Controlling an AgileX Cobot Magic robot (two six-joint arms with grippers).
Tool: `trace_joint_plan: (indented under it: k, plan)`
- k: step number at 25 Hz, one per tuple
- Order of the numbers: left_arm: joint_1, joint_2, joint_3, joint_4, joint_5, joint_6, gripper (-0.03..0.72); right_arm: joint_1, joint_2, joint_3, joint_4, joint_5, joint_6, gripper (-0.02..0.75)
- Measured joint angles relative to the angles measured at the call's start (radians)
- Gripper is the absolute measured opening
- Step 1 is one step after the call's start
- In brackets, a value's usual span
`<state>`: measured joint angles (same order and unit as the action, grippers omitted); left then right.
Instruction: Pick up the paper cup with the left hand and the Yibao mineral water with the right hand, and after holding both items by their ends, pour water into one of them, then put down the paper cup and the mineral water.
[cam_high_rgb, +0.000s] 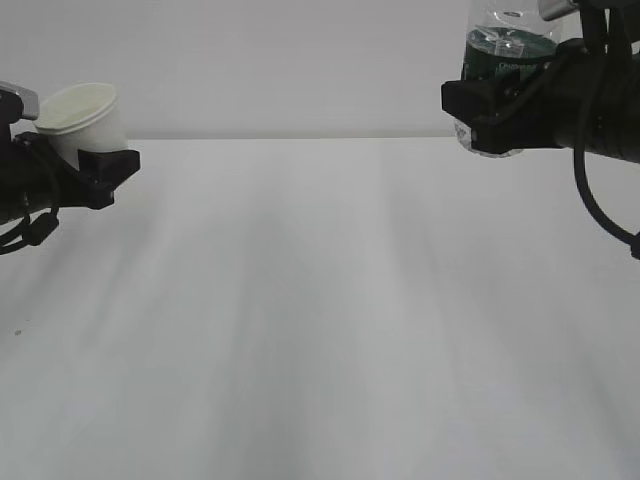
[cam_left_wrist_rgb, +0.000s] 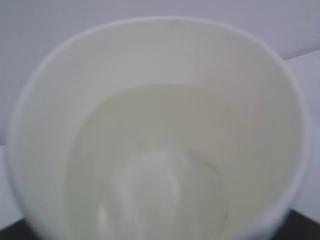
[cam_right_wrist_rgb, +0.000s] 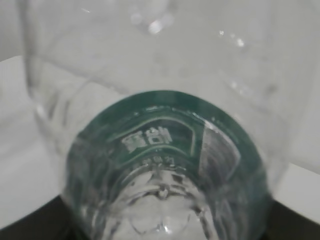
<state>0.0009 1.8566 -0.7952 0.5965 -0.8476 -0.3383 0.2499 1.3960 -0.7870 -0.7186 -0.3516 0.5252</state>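
the left hand (cam_high_rgb: 95, 172) is clamping the paper cup (cam_high_rgb: 85, 118) at the left edge of the frame; the right hand (cam_high_rgb: 490, 115) is gripping the yibao mineral water (cam_high_rgb: 505, 45) at upper right. both are raised, well apart. next, i judge, is bringing them together for pouring.

The white paper cup (cam_high_rgb: 85, 125) is raised at the far left, tilted, its cream inside showing. The clear water bottle (cam_high_rgb: 503, 60) (dark green label) is raised at the upper right.

paper cup (cam_high_rgb: 85, 125) in left claw (cam_high_rgb: 100, 172) far left, Yibao mineral water (cam_high_rgb: 505, 50) in right claw (cam_high_rgb: 485, 105) far right, both above table (cam_high_rgb: 320, 330)
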Motion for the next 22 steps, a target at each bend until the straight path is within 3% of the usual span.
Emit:
trace_joint_plan:
  k: [22]
  plan:
    - [0.006,0.000,0.001,-0.097,0.060,0.080,0.445,0.000,0.000,0.000,0.000,0.000,0.002,0.428]
